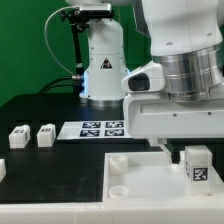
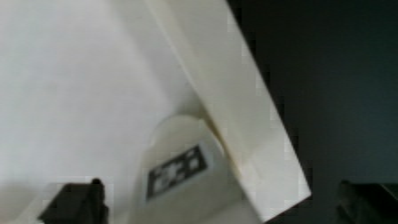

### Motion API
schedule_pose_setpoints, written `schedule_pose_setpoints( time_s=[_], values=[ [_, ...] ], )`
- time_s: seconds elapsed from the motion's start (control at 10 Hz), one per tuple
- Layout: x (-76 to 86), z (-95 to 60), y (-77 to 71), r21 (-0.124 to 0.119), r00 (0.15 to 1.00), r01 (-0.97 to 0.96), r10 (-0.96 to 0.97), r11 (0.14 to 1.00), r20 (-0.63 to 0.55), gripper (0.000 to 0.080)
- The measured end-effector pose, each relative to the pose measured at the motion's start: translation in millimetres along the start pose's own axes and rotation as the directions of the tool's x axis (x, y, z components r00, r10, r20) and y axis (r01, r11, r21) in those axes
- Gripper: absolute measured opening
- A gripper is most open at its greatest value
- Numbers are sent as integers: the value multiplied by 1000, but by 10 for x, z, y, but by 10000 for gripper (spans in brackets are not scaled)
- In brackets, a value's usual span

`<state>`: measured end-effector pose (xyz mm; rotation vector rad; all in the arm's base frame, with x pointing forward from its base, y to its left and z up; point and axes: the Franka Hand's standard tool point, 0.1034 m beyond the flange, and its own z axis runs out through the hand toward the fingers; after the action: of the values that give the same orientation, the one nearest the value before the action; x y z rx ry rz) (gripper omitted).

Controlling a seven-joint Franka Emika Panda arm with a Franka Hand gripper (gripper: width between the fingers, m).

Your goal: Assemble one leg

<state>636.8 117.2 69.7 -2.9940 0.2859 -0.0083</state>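
A leg [image 1: 197, 167], a small white block with a square tag, stands upright at the corner of the large white tray [image 1: 140, 178] at the exterior view's right. My gripper [image 1: 193, 150] hangs right over it. One dark finger [image 1: 160, 146] shows beside the leg and the other is hidden. In the wrist view the tagged leg [image 2: 178, 170] lies between my two dark fingertips [image 2: 75, 202], which stand wide apart and clear of it. The gripper [image 2: 219, 206] is open. The tray's white floor [image 2: 71, 90] fills the left part of that view.
Two more legs [image 1: 18, 136] [image 1: 45, 134] stand on the black table at the exterior view's left, and a third [image 1: 2, 168] shows at the left edge. The marker board [image 1: 100, 128] lies behind the tray. The arm's white base [image 1: 100, 60] stands at the back.
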Motion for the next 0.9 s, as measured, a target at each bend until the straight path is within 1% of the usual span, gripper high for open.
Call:
schedule_pose_setpoints(
  time_s=[0.1,0.2,0.3,0.4,0.5,0.6,0.8,0.9],
  values=[
    [43,-21,31,-33,971,237,-237,971,-11,649],
    [73,-24,33,-50,932,361,-362,931,-21,649],
    [70,-23,32,-49,944,328,-329,943,-22,611],
    [70,-23,32,-48,957,288,-289,957,-24,441],
    [69,-22,28,-45,964,263,-264,964,-25,441],
    [65,-21,17,-35,993,116,-117,993,-31,303],
    [70,-24,24,-28,995,-89,88,996,-38,290],
    [72,-28,33,-23,947,-320,319,947,-43,290]
  ],
)
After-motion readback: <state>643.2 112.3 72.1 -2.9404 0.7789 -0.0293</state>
